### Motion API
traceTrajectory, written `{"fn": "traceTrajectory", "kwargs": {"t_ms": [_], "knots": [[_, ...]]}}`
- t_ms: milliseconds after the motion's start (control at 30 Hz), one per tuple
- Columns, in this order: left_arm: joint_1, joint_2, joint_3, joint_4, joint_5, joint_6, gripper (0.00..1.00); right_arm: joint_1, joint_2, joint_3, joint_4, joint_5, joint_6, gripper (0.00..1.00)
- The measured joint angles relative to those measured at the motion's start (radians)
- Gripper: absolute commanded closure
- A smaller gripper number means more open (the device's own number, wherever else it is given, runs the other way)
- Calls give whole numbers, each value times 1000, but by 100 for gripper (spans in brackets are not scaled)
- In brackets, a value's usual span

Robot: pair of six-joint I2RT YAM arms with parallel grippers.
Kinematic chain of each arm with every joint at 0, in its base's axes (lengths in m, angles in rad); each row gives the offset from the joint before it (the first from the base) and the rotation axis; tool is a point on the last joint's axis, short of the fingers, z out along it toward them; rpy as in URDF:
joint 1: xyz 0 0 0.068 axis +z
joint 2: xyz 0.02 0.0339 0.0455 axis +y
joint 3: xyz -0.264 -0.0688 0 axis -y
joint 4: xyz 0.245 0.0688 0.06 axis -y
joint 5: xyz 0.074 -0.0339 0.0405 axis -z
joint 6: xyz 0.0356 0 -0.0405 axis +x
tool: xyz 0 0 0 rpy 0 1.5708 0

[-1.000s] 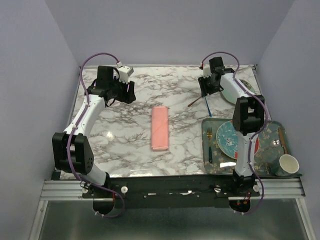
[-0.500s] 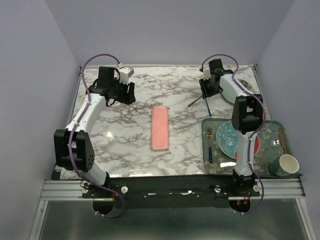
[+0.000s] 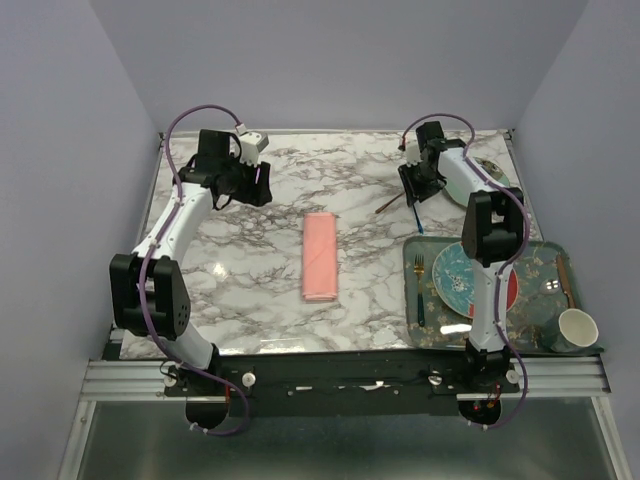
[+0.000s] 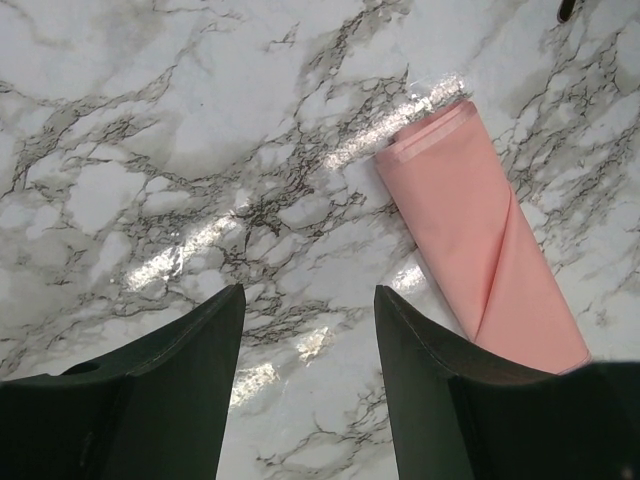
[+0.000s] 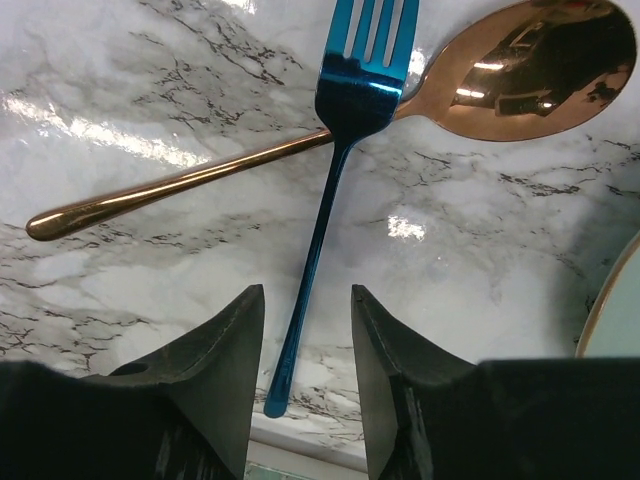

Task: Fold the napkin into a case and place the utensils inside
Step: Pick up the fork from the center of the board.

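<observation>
You see the case (image 3: pixel 320 257) lying as a narrow pink strip at the middle of the table (image 3: pixel 240 280), its long sides running from the near edge toward the far edge. Your left gripper (image 3: pixel 260 187) hangs toward the far left corner, well apart from the cloth. Your right gripper (image 3: pixel 414 190) sits low toward the far right corner, over the spoon (image 3: pixel 386 208) and blue fork (image 3: pixel 416 218), whose handles poke out beneath it. Neither gripper's jaws can be read from here. A tray (image 3: pixel 545 262) in the near right corner carries a patterned plate (image 3: pixel 460 278), a gold-headed fork (image 3: pixel 419 285) and a cup (image 3: pixel 577 330).
</observation>
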Motion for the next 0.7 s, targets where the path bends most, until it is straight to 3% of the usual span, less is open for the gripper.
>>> {"fn": "traceTrajectory", "kwargs": {"t_ms": [367,700], "knots": [[5,43,34,-16,0,-31,34,0,150,248,-203,12,-25,48],[47,89,71,-16,2,-63,34,0,237,379,-374,14,-23,56]]}}
